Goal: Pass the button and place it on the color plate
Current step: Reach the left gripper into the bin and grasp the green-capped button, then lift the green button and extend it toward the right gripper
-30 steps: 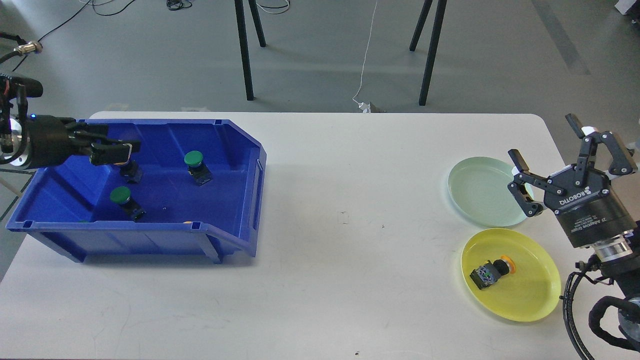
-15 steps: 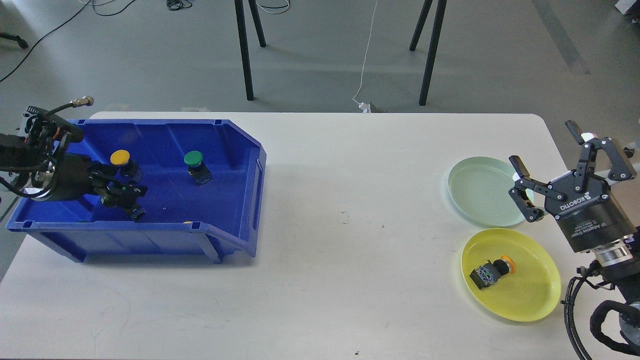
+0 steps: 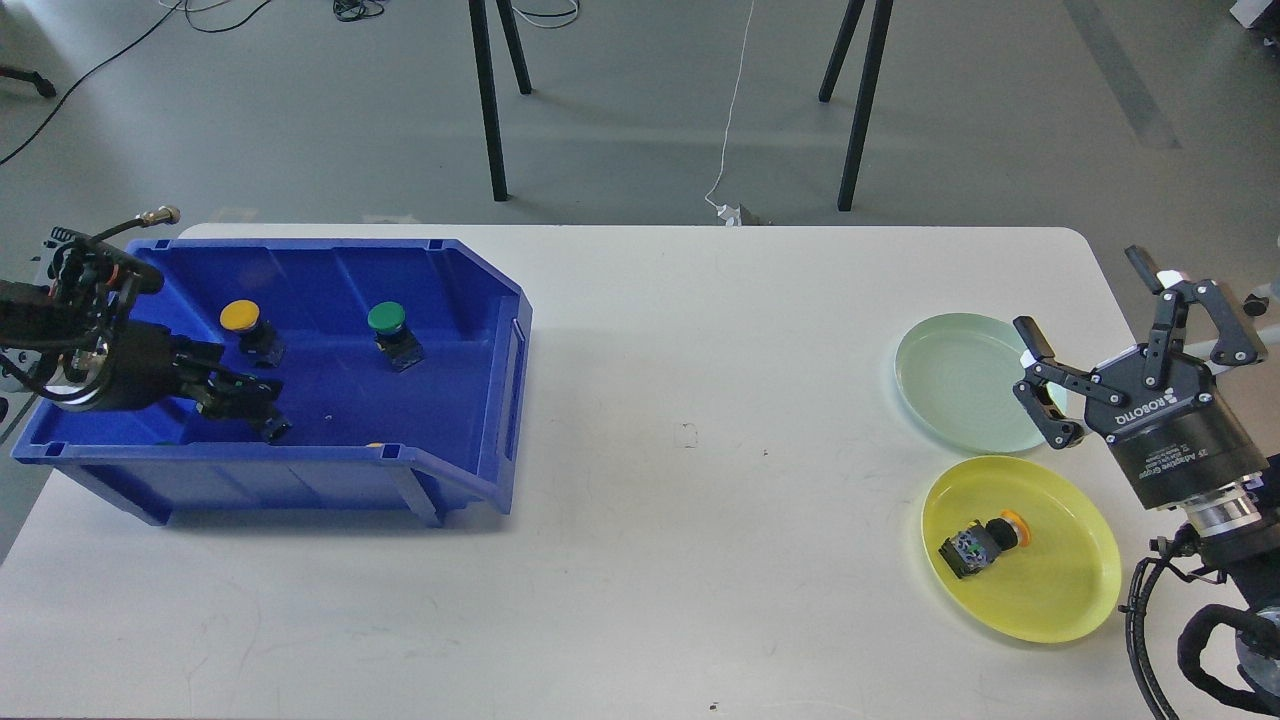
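A blue bin [image 3: 480,300] stands at the left of the table. In it are a yellow-capped button [image 3: 240,318] and a green-capped button [image 3: 387,321]. My left gripper [image 3: 243,398] is low inside the bin, over the spot of a second green button. Only that button's black base [image 3: 275,429] shows. The fingers are dark, so I cannot tell their state. My right gripper [image 3: 1082,298] is open and empty, above the right edge of the pale green plate [image 3: 950,385]. The yellow plate [image 3: 1060,590] holds an orange-capped button [image 3: 985,543] lying on its side.
The white table [image 3: 700,450] spans the view between the bin and the plates. Black stand legs [image 3: 490,110] and a white cable [image 3: 735,110] are on the floor beyond the table's far edge.
My left gripper moved from over the yellow button down and toward the bin's front, uncovering the yellow cap and covering the front green button. My right gripper drifted slightly.
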Controlling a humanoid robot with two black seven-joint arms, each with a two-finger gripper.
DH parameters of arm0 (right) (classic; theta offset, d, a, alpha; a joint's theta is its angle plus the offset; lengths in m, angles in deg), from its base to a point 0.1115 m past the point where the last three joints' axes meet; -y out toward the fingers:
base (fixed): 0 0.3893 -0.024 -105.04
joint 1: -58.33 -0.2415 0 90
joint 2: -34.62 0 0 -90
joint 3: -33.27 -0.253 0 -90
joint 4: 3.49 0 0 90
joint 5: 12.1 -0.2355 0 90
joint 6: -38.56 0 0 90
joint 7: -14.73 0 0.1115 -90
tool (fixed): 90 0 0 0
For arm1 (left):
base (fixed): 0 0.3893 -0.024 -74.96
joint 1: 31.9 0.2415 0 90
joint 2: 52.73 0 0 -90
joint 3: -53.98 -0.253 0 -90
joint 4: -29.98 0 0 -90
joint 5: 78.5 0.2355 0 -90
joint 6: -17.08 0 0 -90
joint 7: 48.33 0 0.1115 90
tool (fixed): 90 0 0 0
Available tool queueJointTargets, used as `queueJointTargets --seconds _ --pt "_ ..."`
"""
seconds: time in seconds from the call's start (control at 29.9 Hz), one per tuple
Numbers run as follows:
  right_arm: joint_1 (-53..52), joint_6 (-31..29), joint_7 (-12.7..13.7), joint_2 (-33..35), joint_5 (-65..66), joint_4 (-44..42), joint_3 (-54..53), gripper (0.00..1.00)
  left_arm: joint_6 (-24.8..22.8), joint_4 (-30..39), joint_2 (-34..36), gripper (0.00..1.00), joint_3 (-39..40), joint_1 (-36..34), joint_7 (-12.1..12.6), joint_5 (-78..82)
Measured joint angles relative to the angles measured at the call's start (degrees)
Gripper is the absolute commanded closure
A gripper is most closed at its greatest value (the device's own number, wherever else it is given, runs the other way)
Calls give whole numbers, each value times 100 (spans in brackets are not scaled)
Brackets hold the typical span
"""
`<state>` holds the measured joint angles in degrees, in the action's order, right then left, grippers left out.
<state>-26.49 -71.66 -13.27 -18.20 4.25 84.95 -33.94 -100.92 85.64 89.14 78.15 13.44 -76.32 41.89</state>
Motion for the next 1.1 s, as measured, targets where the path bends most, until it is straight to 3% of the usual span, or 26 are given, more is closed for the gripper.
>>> queueJointTargets --seconds 0.23,0.3,0.4,0.5,0.6,0.7,1.1 --pt "0 0 0 0 0 7 -9 4 0 -250 -157 21 -157 -4 -1 -6" --pt "0 0 0 0 0 7 -12 4 0 -361 -195 25 -311 -36 -1 -31" --pt "13 0 0 0 0 7 -19 4 0 -421 -217 38 -397 -47 1 -53" --pt "31 0 0 0 0 7 -20 4 0 -427 -227 41 -407 -56 0 -65" --pt "46 0 0 0 0 7 -20 4 0 -428 -230 59 -397 -66 -1 -86" --pt "54 0 0 0 0 7 -21 4 0 -426 -244 84 -379 -72 0 -137" --pt "62 0 0 3 0 7 -58 4 0 -70 -161 87 -344 -441 -2 -813"
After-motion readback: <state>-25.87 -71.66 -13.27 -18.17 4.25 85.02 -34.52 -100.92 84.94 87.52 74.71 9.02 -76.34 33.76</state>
